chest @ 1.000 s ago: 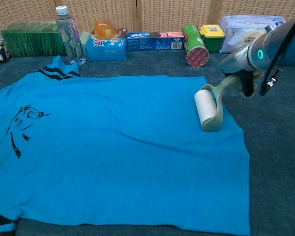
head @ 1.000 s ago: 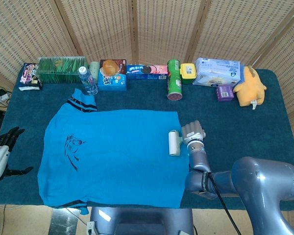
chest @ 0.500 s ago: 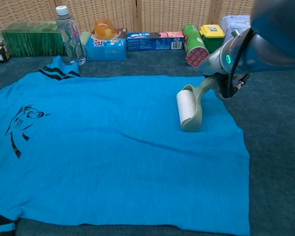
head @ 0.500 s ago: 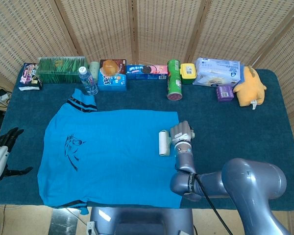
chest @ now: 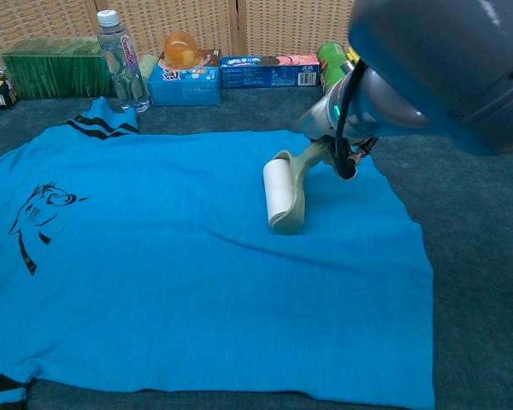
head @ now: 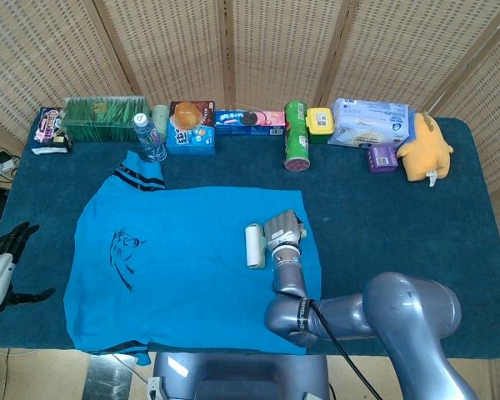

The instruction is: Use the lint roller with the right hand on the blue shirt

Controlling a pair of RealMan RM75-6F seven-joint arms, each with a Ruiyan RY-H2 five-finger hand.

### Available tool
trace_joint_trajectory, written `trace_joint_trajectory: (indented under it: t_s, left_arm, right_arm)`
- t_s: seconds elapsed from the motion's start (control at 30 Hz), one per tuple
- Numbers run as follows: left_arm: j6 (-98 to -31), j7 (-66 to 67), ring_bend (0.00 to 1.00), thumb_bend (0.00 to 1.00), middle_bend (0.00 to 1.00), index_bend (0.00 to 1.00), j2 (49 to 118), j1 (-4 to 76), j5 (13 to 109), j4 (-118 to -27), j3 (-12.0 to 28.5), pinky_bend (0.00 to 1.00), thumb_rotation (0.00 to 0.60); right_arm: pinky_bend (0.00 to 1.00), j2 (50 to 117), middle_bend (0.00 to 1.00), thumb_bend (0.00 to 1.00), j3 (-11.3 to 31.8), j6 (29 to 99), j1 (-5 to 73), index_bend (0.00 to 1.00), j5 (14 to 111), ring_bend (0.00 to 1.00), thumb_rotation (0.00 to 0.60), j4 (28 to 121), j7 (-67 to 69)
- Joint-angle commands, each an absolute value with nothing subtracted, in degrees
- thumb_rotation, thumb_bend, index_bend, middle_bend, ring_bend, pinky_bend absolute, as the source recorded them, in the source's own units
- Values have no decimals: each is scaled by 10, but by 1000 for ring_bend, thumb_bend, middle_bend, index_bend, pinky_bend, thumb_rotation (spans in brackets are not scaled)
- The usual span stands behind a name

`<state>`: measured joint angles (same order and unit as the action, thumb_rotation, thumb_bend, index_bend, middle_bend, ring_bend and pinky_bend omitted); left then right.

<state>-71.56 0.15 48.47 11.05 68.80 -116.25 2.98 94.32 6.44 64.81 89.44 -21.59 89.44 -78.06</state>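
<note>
The blue shirt (head: pixel 192 267) (chest: pixel 179 265) lies flat across the dark blue table, a black print near its left sleeve. A lint roller (head: pixel 254 245) (chest: pixel 278 192) with a white roll and grey-green frame rests on the shirt's right half. My right hand (head: pixel 283 230) grips its handle from the right; in the chest view the forearm hides most of the hand. My left hand (head: pixel 0 262) hangs off the table's left edge with fingers spread, holding nothing.
Along the back edge stand a green box (head: pixel 104 118), a water bottle (head: pixel 150 137), snack boxes (head: pixel 192 127), a green can (head: pixel 296 133), a wipes pack (head: pixel 368 122) and a yellow plush (head: pixel 425 147). My right arm's bulk (chest: pixel 445 68) fills the chest view's upper right.
My right hand has drawn the lint roller leftward across the shirt, from near its right edge toward the middle. The left hand has stayed put.
</note>
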Motion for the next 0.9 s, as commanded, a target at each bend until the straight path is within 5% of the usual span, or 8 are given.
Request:
trace_joint_trajectory:
  t_s: [0.03,0.63,0.9]
  left_arm:
    - [-716,1,0,82,0,0,486,109,688,-1162,29,18,600]
    - [-719,-3,0,83,0,0,487,101,687,-1160,26,18,600]
    - [-715,-3,0,82,0,0,489,101,683,-1157,26,18,600]
  right_arm:
    - [1000,955,805,1000,79,651,896,975,-220,910,600,885,-791]
    - [1000,1042,806,1000,152,661,902,974,-223,911,600,813,-856]
    - [1000,1036,806,1000,151,674,879,974,-221,912,600,815,-893]
